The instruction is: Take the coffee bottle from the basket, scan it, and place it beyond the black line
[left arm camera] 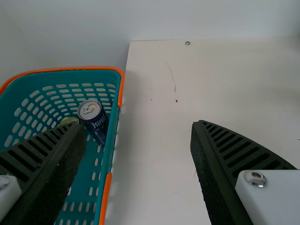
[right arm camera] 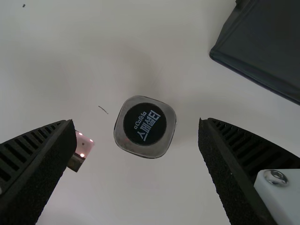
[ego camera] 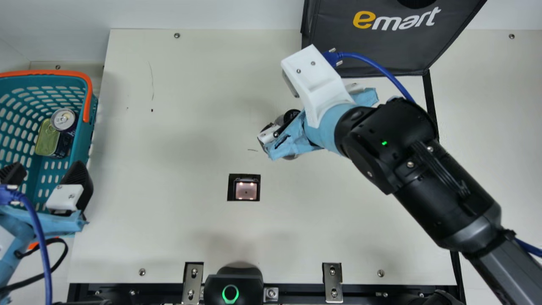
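We have one coffee bottle [right arm camera: 145,126], seen from its top in the right wrist view: a clear, rounded-square body around a smooth black disc. It is on the smooth cream table [ego camera: 178,228], on the basket's side of the black line [ego camera: 430,97]. Our right gripper [ego camera: 292,142] is spread wide above it, its two ribbed fingers apart from its sides.

In the main view, taking the bottle as our dial's centre, we see one glassy, square scanner [ego camera: 246,190] at 7 o'clock, one dark fabric bag [ego camera: 364,46] at 2 and the line at 3 to 4. At 9 sits one perforated teal plastic basket [ego camera: 90,123] holding two metal containers: a cylindrical can [ego camera: 63,119] touching a flat, rounded tin [ego camera: 46,138]. Our left gripper [ego camera: 46,168], between 8 and 9, is wide and holds nothing.
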Robot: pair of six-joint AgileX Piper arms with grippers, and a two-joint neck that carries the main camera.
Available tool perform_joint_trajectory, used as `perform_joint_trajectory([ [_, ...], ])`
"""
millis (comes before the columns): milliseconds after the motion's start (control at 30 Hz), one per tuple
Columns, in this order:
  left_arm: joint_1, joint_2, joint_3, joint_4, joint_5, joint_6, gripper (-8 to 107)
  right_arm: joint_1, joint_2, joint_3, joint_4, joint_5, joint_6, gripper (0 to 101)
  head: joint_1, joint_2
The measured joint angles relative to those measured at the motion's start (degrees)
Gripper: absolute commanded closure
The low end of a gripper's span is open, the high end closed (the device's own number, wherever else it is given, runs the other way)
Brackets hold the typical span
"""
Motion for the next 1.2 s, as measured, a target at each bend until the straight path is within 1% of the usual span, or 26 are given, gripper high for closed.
perform_joint_trajectory([
  [200,0.0,0.0,0.0,0.0,0.0,0.0,9,0.17,0.91,1.36,-0.64,-1.31,0.5,10,-0.09,0.0],
  [567,0.0,0.0,0.0,0.0,0.0,0.0,9,0.07,1.52,3.82,-1.0,-2.6,0.88,10,0.0,0.0],
  [900,0.0,0.0,0.0,0.0,0.0,0.0,9,-0.55,2.07,4.65,-0.66,-3.58,0.93,10,-0.09,0.0],
  [1200,0.0,0.0,0.0,0.0,0.0,0.0,9,-1.21,3.02,4.87,-0.16,-4.1,0.61,71,0.0,0.0],
])
